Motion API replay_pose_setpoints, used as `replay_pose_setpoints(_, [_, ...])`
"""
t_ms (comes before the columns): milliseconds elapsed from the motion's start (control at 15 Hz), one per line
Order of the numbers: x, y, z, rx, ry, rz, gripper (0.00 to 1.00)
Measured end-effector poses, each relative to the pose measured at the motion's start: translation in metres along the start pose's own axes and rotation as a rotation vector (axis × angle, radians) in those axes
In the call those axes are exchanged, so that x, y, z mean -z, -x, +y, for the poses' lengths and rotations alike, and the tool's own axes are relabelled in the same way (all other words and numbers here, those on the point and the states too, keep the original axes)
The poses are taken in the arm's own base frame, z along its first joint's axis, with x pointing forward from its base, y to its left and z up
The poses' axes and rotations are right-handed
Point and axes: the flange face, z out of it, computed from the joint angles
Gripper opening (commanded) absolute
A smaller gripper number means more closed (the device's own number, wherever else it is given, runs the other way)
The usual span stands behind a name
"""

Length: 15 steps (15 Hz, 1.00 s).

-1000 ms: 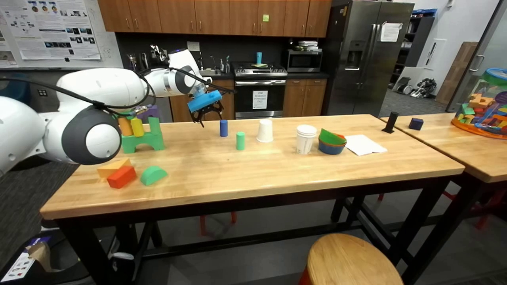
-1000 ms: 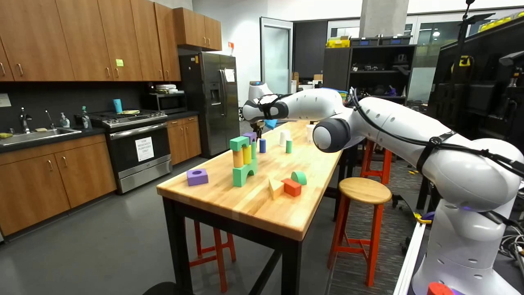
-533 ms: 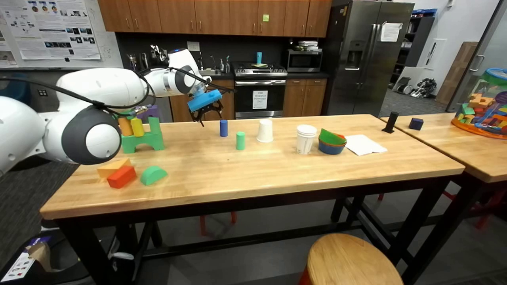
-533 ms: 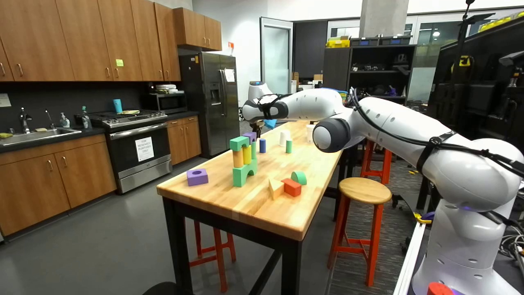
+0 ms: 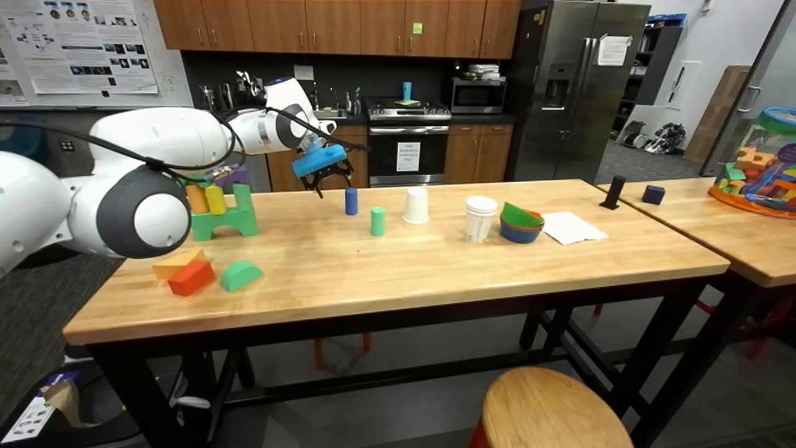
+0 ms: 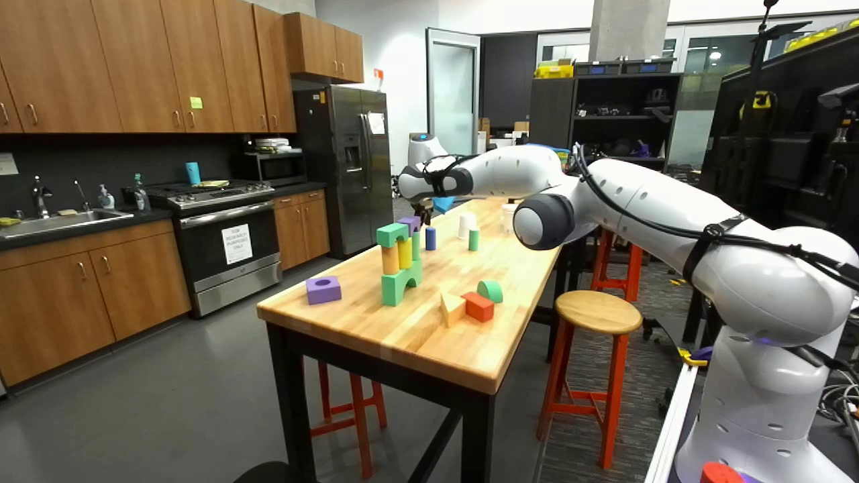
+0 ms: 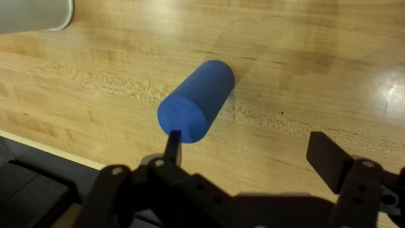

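Note:
My gripper (image 7: 245, 137) stands open, with only the wooden tabletop showing between its fingers. A blue cylinder (image 7: 202, 95) stands upright on the table; in the wrist view the left fingertip (image 7: 174, 144) overlaps the edge of its top face. Whether that finger touches it, I cannot tell. In an exterior view the gripper (image 5: 335, 189) hangs just left of the blue cylinder (image 5: 351, 202), near the table's far edge. A green cylinder (image 5: 377, 221) and an upturned white cup (image 5: 416, 206) stand to the right of it. In an exterior view the gripper is partly hidden behind stacked blocks.
A block tower with a green arch (image 6: 401, 282) at its base stands near the table's end, beside a purple block (image 6: 323, 290). An orange wedge (image 6: 452, 308), red block (image 6: 478, 306) and green half-round (image 6: 490, 290) lie nearby. Stacked cups (image 5: 479, 219) and bowls (image 5: 521, 231) stand farther along.
Over the last half second my gripper has tilted slightly and its fingertips have shifted a little toward the blue cylinder. The blocks, cups and bowls stand where they were.

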Motion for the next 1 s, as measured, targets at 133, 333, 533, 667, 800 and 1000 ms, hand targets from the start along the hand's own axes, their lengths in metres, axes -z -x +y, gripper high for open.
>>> replay_pose_setpoints(133, [-0.002, 0.002, 0.002, -0.077, 0.007, -0.007, 1.0])
replay_pose_setpoints(333, [-0.007, 0.004, 0.002, -0.165, 0.012, -0.016, 1.0])
replay_pose_setpoints(533, [-0.011, 0.006, 0.003, -0.233, 0.018, -0.022, 1.0])
replay_pose_setpoints(667, [-0.011, 0.007, 0.003, -0.269, 0.024, -0.023, 1.0])
replay_pose_setpoints(800, [-0.012, 0.008, 0.005, -0.299, 0.033, -0.022, 1.0])
replay_pose_setpoints(1000, [-0.014, 0.01, 0.007, -0.323, 0.038, -0.021, 1.0])
